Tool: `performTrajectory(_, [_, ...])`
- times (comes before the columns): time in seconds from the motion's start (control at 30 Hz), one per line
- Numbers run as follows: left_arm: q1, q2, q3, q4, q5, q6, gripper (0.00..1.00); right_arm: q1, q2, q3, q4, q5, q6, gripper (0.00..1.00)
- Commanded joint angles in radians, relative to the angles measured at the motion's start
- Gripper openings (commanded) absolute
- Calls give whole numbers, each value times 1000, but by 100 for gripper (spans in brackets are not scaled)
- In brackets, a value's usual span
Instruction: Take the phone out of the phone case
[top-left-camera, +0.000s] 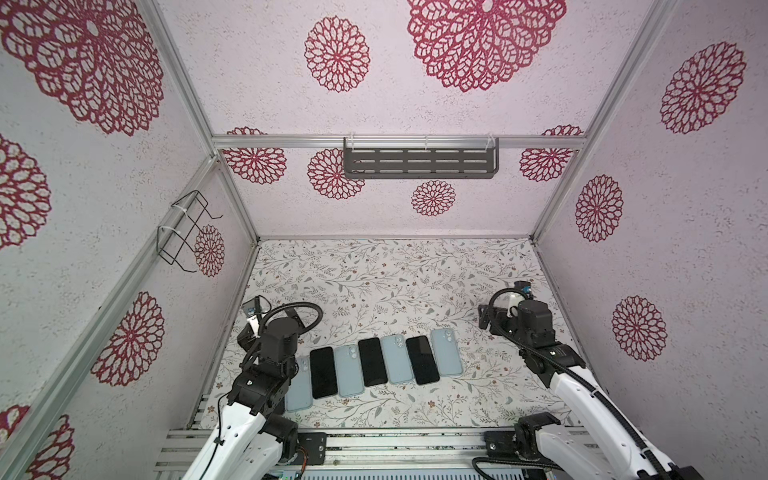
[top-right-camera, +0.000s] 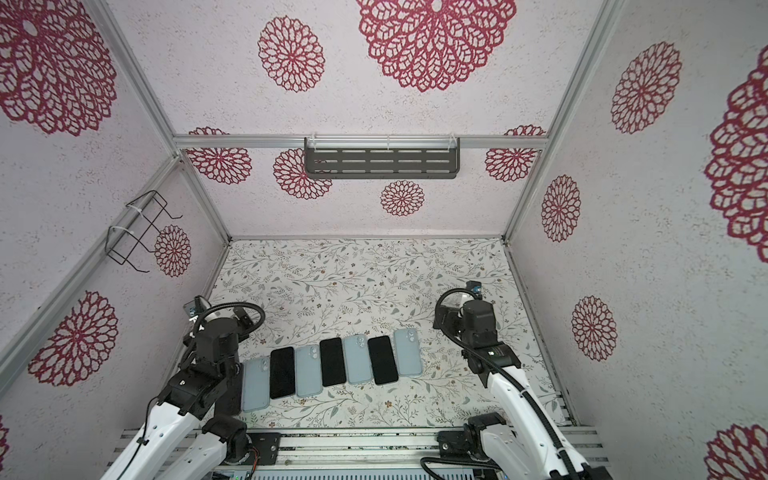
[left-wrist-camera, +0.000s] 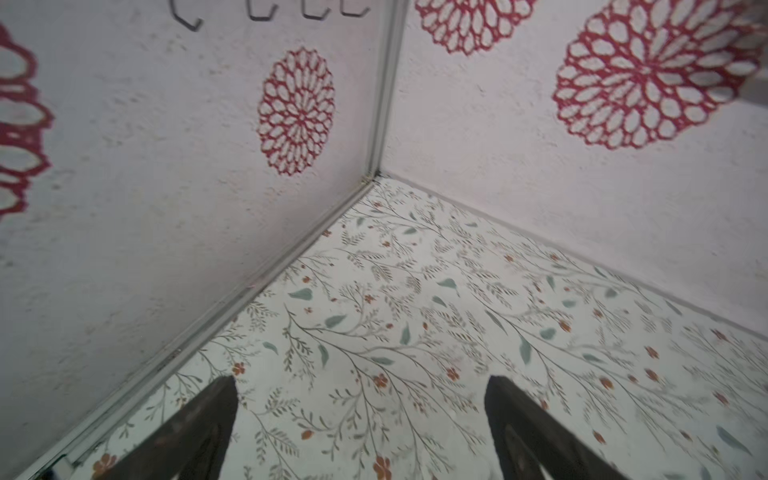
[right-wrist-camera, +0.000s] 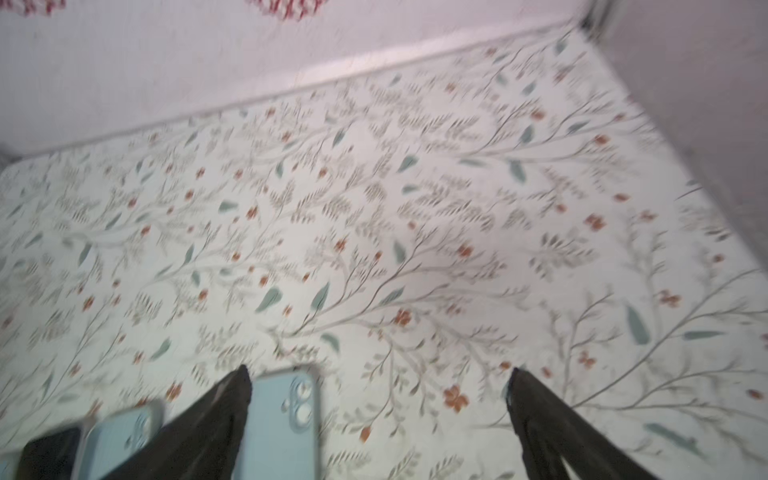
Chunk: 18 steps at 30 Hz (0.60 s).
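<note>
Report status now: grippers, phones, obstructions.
Left gripper open, empty; right gripper open, empty. Blue cases and black phones lie alternating in one row, none held. Left arm covers row's left end.

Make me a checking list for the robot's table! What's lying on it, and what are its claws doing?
Surface: floral table cover, flat, no spills seen.
Job's things: four light blue cases, backs up, and four black phones, screens up, alternate in one row; the left arm partly hides the leftmost case.
Clutter: nothing seen.
Grippers: left gripper open over bare cover; right gripper open, holding nothing.
Cables: black hoses loop at each wrist, off the row.
Surroundings: red-flowered walls, grey slotted shelf at the back, wire rack on the left wall.
</note>
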Motion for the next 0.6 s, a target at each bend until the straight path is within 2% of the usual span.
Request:
performTrajectory(0.0, [131, 25, -120, 407, 119, 187, 97, -84, 0, -146, 369, 137, -101, 99])
performTrajectory(0.07, [222, 130, -218, 649, 212, 251, 97, -117, 42, -261, 627, 169, -163, 99])
performTrajectory(0.13, [290, 280, -246, 782, 278, 269, 97, -140, 137, -347, 874, 209, -236, 99])
performTrajectory(0.2, [298, 408, -254, 877, 310, 295, 97, -160, 233, -387, 1028, 208, -260, 99])
performTrajectory(0.3, [310, 610, -358, 1344, 379, 352, 97, -164, 386, -451, 1306, 201, -243, 99])
performTrajectory(0.37, [338, 716, -370, 1507, 451, 363, 97, -167, 522, -468, 1493, 159, -238, 99])
performTrajectory(0.47, [372, 848, -315, 1541, 544, 367, 97, -159, 727, -471, 1681, 135, -262, 99])
performTrajectory(0.5, [374, 885, -299, 1543, 553, 369, 97, -157, 730, -471, 1709, 138, -264, 99])
performTrajectory(0.53, [378, 943, -276, 1563, 553, 369, 97, -159, 675, -450, 1592, 150, -241, 99])
performTrajectory(0.57, [382, 969, -250, 1557, 564, 369, 97, -161, 661, -397, 1458, 214, -212, 99])
